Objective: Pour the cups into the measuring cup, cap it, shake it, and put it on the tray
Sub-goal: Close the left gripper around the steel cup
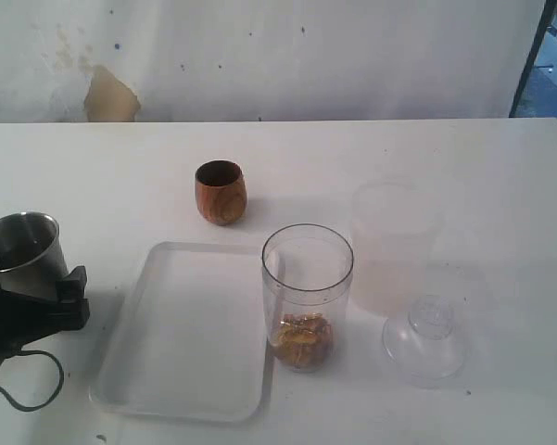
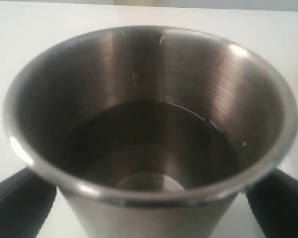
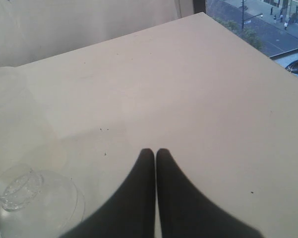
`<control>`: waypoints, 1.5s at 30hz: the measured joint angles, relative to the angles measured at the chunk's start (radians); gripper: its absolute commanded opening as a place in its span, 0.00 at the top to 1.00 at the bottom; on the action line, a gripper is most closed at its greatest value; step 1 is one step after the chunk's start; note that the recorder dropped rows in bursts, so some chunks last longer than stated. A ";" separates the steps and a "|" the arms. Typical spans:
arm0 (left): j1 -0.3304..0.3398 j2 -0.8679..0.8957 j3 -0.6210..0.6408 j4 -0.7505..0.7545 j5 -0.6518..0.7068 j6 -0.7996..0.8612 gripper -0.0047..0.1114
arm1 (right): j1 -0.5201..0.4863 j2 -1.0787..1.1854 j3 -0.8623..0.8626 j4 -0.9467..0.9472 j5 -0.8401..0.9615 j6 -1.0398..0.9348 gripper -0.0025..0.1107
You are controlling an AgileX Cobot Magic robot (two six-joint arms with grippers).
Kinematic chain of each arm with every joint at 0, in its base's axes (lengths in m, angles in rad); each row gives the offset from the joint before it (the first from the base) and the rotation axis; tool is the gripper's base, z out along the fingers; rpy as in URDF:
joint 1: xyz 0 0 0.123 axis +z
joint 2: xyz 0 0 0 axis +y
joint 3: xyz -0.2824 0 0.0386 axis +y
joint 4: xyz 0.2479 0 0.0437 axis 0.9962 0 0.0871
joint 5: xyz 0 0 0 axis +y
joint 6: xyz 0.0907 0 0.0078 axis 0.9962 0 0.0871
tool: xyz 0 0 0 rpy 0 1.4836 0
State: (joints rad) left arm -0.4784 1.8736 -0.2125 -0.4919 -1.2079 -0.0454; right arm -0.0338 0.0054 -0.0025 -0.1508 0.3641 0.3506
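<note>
The measuring cup (image 1: 307, 297) stands upright just beside the right edge of the tray (image 1: 185, 334). Left of the tray, the steel tumbler (image 1: 23, 243) stands between the widely spread left gripper (image 2: 149, 208). The right gripper (image 3: 155, 153) is pressed together.

brushed-steel tumbler (image 2: 139, 74), wood-grain cup (image 1: 221, 195), seemingly plastic tray (image 1: 185, 334)

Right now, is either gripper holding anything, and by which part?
Nothing is clearly held. The left gripper stands open around the steel cup's lower wall, with slim gaps showing. The right gripper is shut on nothing.
</note>
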 measured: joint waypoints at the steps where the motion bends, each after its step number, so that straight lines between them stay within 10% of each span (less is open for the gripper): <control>1: 0.000 0.000 0.000 0.000 0.000 0.000 0.06 | 0.000 0.000 0.000 0.000 0.000 0.000 0.98; 45: 0.000 0.000 -0.079 -0.066 0.026 0.057 0.06 | 0.000 0.000 0.000 0.000 0.000 0.000 0.98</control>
State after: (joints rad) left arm -0.4784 1.8736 -0.2918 -0.5577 -1.1820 0.0115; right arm -0.0338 0.0054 -0.0025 -0.1508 0.3641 0.3506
